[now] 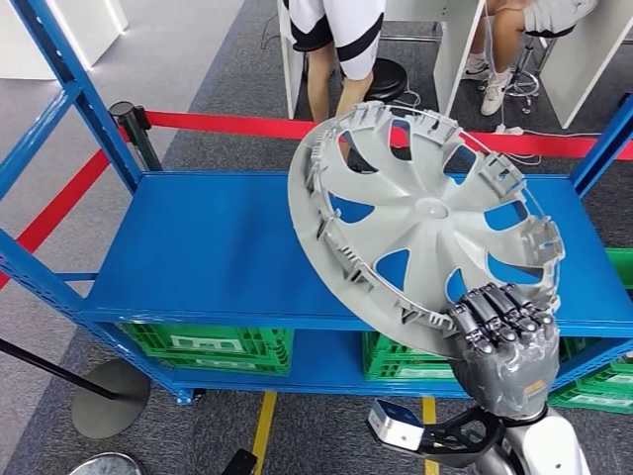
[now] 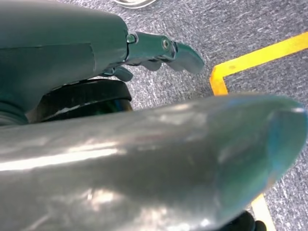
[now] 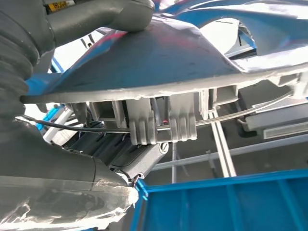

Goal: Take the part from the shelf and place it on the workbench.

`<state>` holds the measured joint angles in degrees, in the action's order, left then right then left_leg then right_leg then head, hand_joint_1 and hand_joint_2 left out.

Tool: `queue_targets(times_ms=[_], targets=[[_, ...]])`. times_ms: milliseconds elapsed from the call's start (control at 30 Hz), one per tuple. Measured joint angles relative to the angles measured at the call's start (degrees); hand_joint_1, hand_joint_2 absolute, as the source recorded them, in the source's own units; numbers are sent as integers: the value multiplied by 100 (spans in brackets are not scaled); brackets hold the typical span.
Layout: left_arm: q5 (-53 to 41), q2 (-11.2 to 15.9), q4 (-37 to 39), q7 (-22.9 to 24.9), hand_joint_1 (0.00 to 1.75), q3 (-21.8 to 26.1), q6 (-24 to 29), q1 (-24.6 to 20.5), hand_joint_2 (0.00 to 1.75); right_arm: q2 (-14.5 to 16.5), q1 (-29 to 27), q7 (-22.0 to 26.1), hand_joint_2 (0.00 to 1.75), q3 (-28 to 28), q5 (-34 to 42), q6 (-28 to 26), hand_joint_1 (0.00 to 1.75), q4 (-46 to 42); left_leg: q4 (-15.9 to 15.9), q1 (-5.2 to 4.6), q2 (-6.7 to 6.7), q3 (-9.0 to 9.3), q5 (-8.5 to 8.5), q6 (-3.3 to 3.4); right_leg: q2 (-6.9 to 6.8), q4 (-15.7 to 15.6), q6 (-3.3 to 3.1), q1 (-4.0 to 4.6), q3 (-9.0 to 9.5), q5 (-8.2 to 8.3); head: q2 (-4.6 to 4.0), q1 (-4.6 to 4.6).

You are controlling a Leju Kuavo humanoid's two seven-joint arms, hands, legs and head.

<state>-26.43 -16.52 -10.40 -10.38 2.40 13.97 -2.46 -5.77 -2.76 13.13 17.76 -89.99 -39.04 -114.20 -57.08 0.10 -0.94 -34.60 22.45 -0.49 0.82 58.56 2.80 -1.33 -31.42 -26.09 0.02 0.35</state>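
While our left hand (image 2: 160,48) hangs by the floor, fingers loosely extended and holding nothing, our right hand (image 1: 503,332) has its fingers clamped on the near rim of the part (image 1: 421,213), tilting it up over the blue shelf (image 1: 209,247) so it clears. One person stands and another sits beyond the red barrier tape (image 1: 238,125).

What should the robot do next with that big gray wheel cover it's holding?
Probably lift it a little higher and draw it back from the blue shelf. The right hand already grips the wheel cover by its near rim, and the cover is tilted up over the shelf rather than lying flat. The workbench isn't visible, so clearing the shelf likely comes before carrying it anywhere.
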Motion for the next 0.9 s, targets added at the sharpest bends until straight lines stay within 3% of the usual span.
queue_targets(times_ms=[33,100,167,200,233,267,333,367,400,500,533,567,633,667,700,733,767,833,900], targets=[[-1,0,0,1,0,1,5,-3,0,-6,4,-14,175,5,-1,-1,175,3,-126,5,6,-75,128,-27,-9,1,-63,-3,-54,37,0,-10],[-4,0,-1,4,0,3,22,-12,0,-16,14,-34,175,11,0,-1,175,4,-722,6,17,-324,588,-69,-28,-3,-162,1,-175,121,0,-40],[-8,0,-2,7,0,5,38,-30,0,-24,19,-46,175,12,1,0,175,9,-1460,-4,18,-548,980,-80,-46,-1,-194,22,-298,208,0,-53],[-10,0,-2,8,0,6,39,-40,0,-27,19,-48,175,13,1,-1,175,14,-1627,-9,18,-548,1027,-69,-52,0,-197,36,-356,253,0,-53],[-11,0,-2,11,0,7,37,-48,0,-28,19,-48,175,15,1,0,175,18,-1585,-14,18,-445,971,-46,-54,0,-197,50,-414,301,0,-53],[-11,0,-2,17,0,8,33,-53,0,-30,20,-46,175,16,1,0,175,21,-1322,-18,19,-236,838,-13,-51,1,-195,63,-468,349,0,-54],[-11,-1,-3,27,0,9,28,-63,0,-36,29,-48,175,19,1,-1,175,22,-506,-36,21,309,626,65,-45,4,-173,85,-554,443,0,-53],[-12,-2,-3,35,0,9,28,-68,0,-40,42,-60,175,23,0,-2,175,25,-190,-50,21,496,579,90,-46,2,-148,89,-582,490,0,-49],[-13,-4,-4,50,0,9,28,-73,0,-42,68,-79,175,34,-1,-2,175,32,-6,-66,21,587,574,107,-49,-5,-115,87,-602,537,0,-53],[-13,-16,-4,128,0,11,26,-84,0,-46,195,-155,175,91,0,-2,175,86,92,-79,32,517,462,176,-47,-61,1,70,-651,649,0,-77],[-13,-22,-4,146,0,13,26,-91,0,-50,233,-178,175,109,-1,-2,175,107,113,-66,40,475,397,215,-44,-2,32,70,-701,561,0,-72],[-13,-27,-4,157,0,15,26,-98,0,-55,265,-204,175,128,-1,-3,175,126,134,-49,49,424,328,247,-44,184,60,70,-778,367,0,-64],[-9,-28,-4,178,0,20,32,-107,0,-67,310,-289,175,171,-2,-4,175,184,133,-38,56,293,209,283,-47,899,106,64,-990,-187,0,-44],[-5,-28,-4,187,0,22,37,-108,0,-72,322,-343,175,196,-2,-4,175,219,130,-38,59,223,153,283,-48,1273,126,62,-1066,-381,0,-43],[-1,-28,-4,195,0,25,42,-108,0,-78,328,-400,175,222,-2,-4,175,259,126,-38,61,152,98,278,-48,1508,139,62,-1076,-456,0,-42],[3,-28,-4,199,0,28,46,-108,0,-86,334,-452,175,253,-2,-4,175,298,123,-36,62,85,45,269,-49,1519,148,61,-975,-414,0,-39],[4,-28,-4,201,0,30,47,-108,0,-96,341,-490,175,280,-2,-4,175,334,120,-30,61,25,-3,254,-51,1293,153,59,-753,-291,0,-39],[4,-28,-5,204,0,32,49,-112,0,-112,364,-534,175,321,-2,-4,175,399,109,-25,58,-72,-88,200,-49,450,165,60,-139,-144,0,-37],[7,-27,-8,204,0,38,57,-118,0,-118,389,-566,175,349,-1,-5,175,450,96,-39,57,-131,-167,137,-24,-65,111,73,186,-161,0,-41]])
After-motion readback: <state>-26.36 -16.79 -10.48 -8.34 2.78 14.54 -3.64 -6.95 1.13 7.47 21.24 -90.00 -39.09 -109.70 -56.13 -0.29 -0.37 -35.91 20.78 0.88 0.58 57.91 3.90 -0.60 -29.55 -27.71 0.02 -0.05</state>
